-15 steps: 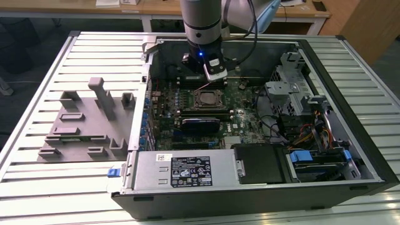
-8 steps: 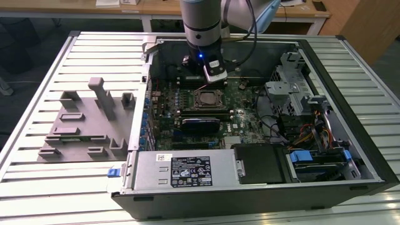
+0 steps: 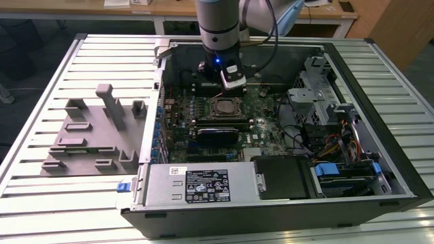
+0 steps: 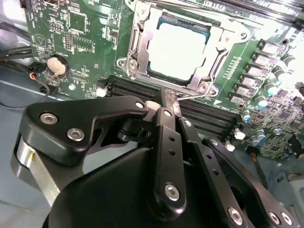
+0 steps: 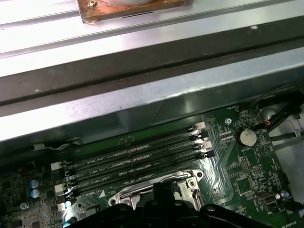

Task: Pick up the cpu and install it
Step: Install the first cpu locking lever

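One cpu (image 4: 179, 49) is being seen in the second wrist view, lying flat inside the one square socket frame (image 4: 137, 45) on the green motherboard (image 4: 71, 33); its silvery top is bare and the frame's opening is standing clear around it. In the exterior view the same chip (image 3: 223, 107) is sitting near the middle of the board, inside the open computer case (image 3: 379, 152).

One gripper (image 4: 167, 97) is being held just above the board, beside the socket's edge and over the black memory slots (image 4: 142, 90). Its fingers (image 4: 171, 107) are being seen drawn together, with no gap between the tips and nothing clamped between them. The cpu is not being touched. In the exterior view the gripper (image 3: 233, 81) is hanging over the board's far edge, just behind the socket.

Four memory slots (image 5: 137, 161) are being counted in the first wrist view, all unfilled, lying between the socket and the case's metal side wall (image 5: 142, 102). One round coin cell (image 5: 247, 137) is sitting toward the board's corner.

Room for moving: the case walls are closing in the board on all sides; a drive cage (image 3: 315, 96) and cable bundle (image 3: 332, 142) are crowding the exterior view's right. One grey tray (image 3: 88, 142) is lying on the slatted table (image 3: 40, 203), outside the case, toward the table's edge on the exterior view's left.
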Motion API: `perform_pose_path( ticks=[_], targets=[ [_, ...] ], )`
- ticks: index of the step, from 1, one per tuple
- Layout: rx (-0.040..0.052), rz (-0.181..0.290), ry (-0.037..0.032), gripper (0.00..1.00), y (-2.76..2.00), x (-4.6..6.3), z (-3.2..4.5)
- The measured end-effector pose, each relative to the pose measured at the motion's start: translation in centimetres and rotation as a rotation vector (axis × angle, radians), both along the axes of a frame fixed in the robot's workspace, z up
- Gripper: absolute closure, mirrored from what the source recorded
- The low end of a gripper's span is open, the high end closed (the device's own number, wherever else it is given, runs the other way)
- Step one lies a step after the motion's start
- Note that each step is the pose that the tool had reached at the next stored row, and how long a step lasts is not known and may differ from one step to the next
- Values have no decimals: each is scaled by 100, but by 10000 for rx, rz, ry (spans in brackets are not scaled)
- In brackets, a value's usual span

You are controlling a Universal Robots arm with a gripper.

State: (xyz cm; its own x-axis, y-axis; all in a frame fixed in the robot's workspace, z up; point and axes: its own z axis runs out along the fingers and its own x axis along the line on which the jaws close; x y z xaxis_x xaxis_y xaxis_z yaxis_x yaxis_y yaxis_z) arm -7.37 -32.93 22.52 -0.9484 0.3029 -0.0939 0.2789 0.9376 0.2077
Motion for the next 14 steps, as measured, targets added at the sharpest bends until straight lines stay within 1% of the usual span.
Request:
perform_pose_path(
  ticks=[4, 6, 10, 14],
  targets=[
    [-79, -17, 0, 89, 70, 0, -11],
    [-120, -17, 1, 89, 94, 0, -18],
    [-212, -21, -12, 89, 111, 0, -45],
    [-227, -24, -32, 89, 114, 0, -68]
  ],
)
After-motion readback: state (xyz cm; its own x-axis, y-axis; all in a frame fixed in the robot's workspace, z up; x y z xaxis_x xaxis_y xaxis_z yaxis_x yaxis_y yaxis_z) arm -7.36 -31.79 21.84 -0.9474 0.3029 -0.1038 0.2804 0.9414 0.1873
